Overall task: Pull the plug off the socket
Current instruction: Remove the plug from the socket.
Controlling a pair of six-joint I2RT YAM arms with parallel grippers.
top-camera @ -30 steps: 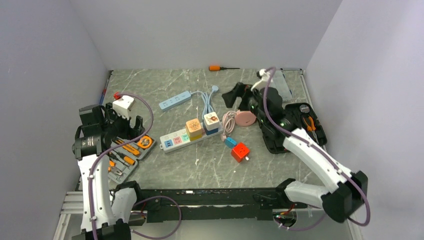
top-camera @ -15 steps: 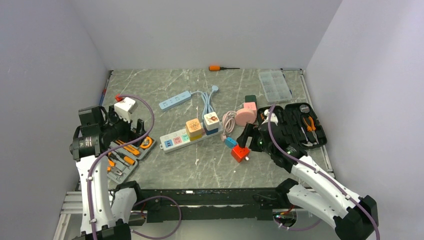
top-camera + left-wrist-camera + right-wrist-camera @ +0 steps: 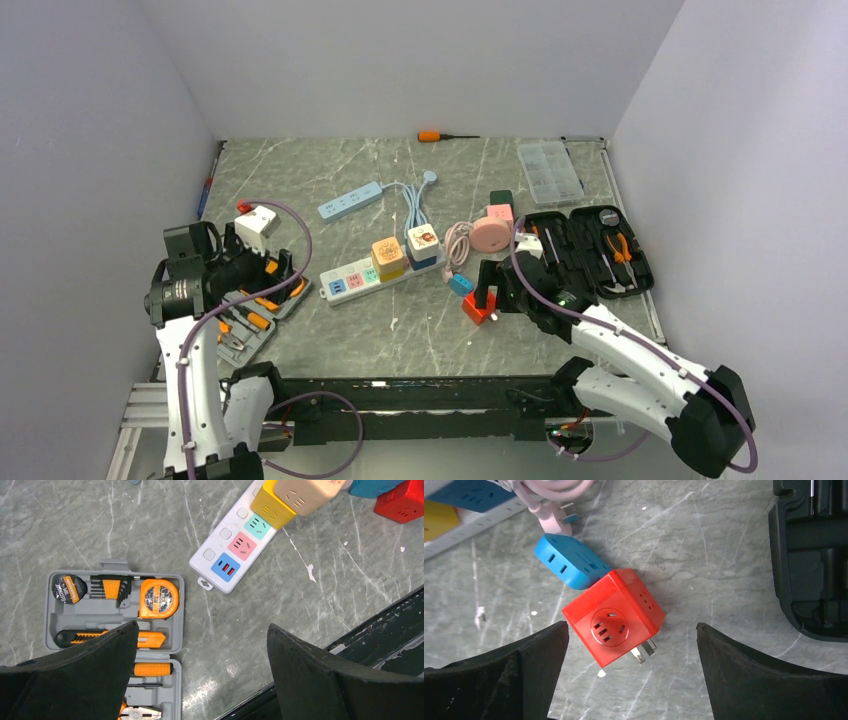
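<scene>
I see right gripper [image 3: 629, 626] wide open, empty, over red cube [image 3: 611, 615]; left gripper [image 3: 201, 626] likewise, near tool case [image 3: 116, 565] and socket [image 3: 235, 550].

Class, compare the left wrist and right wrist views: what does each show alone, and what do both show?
Only the left wrist view: the grey tool case with its orange tape measure, and the pink outlet of the power strip. Only the right wrist view: the black tool case and the pink cord's plug. Both: the red cube adapter and the marble table.
</scene>
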